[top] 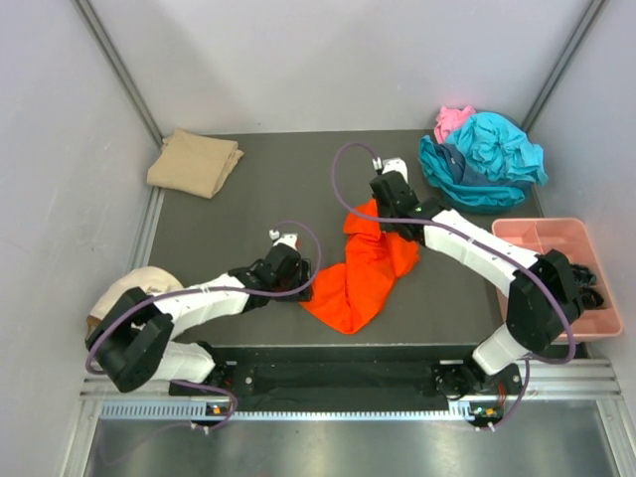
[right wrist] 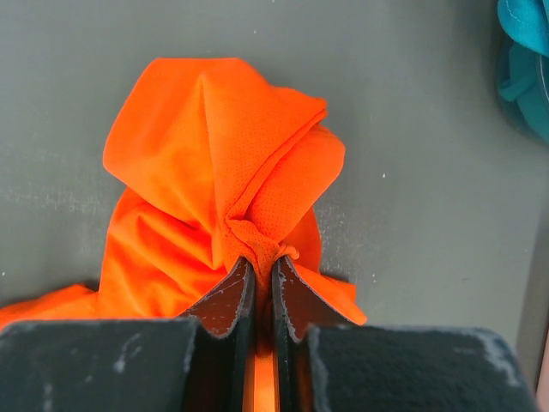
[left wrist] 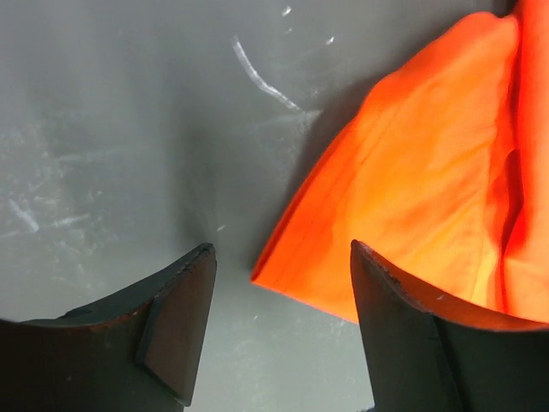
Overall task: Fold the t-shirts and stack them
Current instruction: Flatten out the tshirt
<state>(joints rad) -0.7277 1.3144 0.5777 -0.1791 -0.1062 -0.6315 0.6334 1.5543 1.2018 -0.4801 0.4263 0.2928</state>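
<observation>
Slip risk: my R gripper (right wrist: 262,266) was pinched on just a small bunch of the orange t-shirt (top: 363,273) (crumpled mid-table). My L gripper (left wrist: 281,249) stood apart over its edge, holding nothing; could've closed on bare table (left wrist: 103,129).

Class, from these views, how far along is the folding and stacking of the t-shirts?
Done: the tan shirt lies folded at the far left. In hand: the right gripper pinches the bunched orange shirt; the left gripper is open beside its edge. Left: folding it and the crumpled teal shirts and pink shirt, then stacking.
</observation>
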